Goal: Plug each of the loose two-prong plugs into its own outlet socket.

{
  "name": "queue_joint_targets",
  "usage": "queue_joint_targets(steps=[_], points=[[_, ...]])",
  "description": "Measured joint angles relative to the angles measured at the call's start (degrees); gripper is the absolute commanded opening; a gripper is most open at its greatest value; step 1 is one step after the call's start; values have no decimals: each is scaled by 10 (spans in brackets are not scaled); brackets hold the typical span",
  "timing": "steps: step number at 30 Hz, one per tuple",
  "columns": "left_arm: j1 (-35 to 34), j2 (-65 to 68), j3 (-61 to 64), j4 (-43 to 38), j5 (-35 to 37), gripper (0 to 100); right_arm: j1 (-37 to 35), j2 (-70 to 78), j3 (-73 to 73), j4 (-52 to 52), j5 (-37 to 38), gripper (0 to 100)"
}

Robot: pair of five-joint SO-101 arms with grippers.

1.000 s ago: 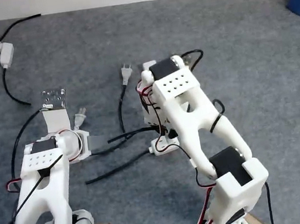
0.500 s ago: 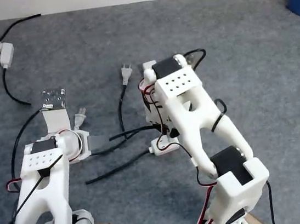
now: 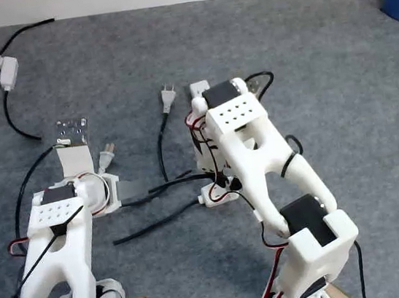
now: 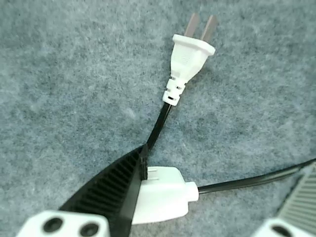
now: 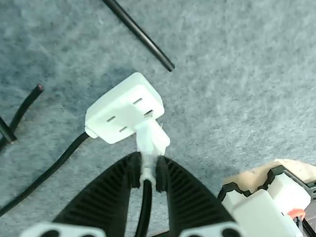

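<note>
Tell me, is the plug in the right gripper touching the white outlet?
Touching. In the right wrist view, the plug held by the right gripper presses its front end against the outlet, with no gap.

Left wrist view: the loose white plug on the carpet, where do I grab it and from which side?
Grip the loose plug by its moulded white body, between the prongs and the ribbed strain relief. It lies flat, so come straight down from above and close across its narrow sides. That probably leaves the prongs clear for insertion.

High overview; two close, downward wrist views
</note>
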Motion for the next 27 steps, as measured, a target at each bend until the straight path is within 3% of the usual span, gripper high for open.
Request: queue_joint_targets(steps=[12,27], points=[[0,0,0,0,0,436,0,-62,-16,0,0,5],[0,0,0,0,0,436,0,-10,-18,0,0,5]])
